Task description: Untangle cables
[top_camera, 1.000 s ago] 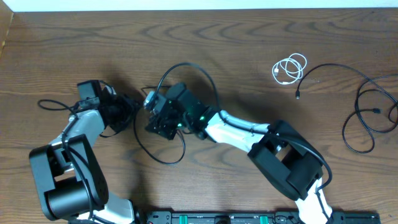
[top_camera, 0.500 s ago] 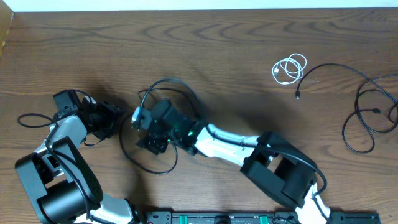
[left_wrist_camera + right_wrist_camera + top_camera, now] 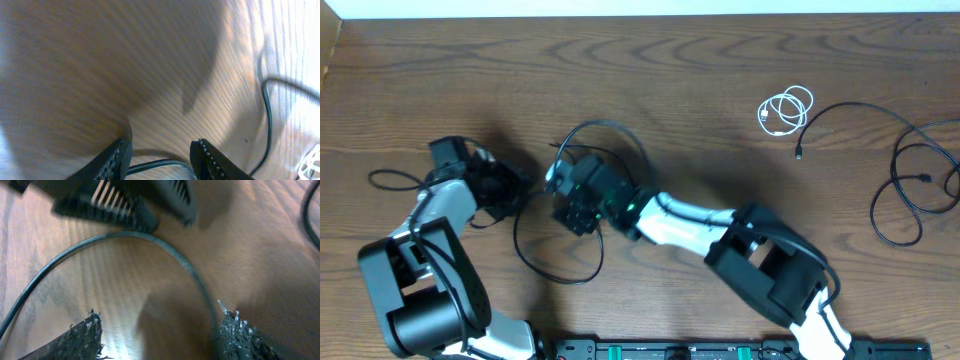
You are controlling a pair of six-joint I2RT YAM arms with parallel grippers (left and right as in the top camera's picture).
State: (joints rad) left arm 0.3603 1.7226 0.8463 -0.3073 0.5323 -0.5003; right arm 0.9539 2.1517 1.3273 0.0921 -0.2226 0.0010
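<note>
Over the last second the right gripper (image 3: 157, 316) went from nearly closed to wide open. Its wrist view showed the fingers well apart, with the black cable (image 3: 175, 255) arcing loosely across the gap and clamped by neither pad. I read that as a release.

In the same second both arms slid left across the table (image 3: 720, 60) and the left one then came part of the way back. The cable's loops travelled with them, so one loop lay around the right gripper's head and another sagged toward the near edge.

The left gripper (image 3: 160, 145) had narrowed a little, but its fingers were not touching the cable. The cable ran between them close to the palm, crossing the gap from one side to the other, so I counted it as open and not gripping.

That left nothing actually held. The working cable sat at centre-left between the two grippers and was not yet pulled straight.

The white cable (image 3: 786, 108) and the other black cables (image 3: 920, 190) lay far off on the right, already separate from it. I judged that one gripper needed a fresh pinch before any more pulling would help.
</note>
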